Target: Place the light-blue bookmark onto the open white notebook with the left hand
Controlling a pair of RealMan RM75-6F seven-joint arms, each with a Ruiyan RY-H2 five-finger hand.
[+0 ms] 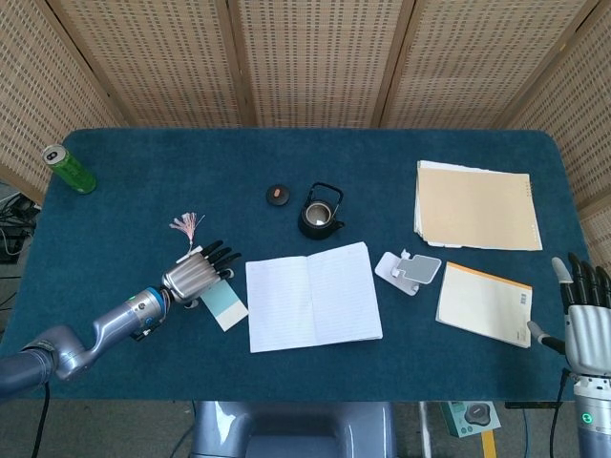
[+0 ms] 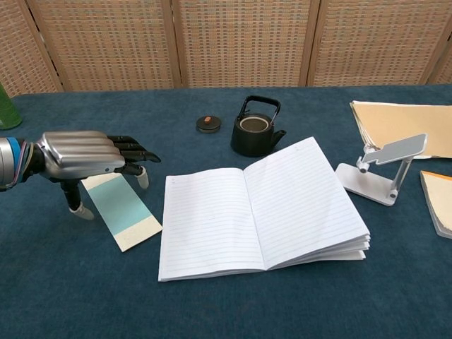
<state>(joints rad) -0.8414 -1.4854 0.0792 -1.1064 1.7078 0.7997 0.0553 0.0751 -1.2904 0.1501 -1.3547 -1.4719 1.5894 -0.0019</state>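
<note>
Hovering left robot hand (image 2: pixel 85 154) over bookmark (image 2: pixel 127 215), beside notebook (image 2: pixel 261 208).
</note>
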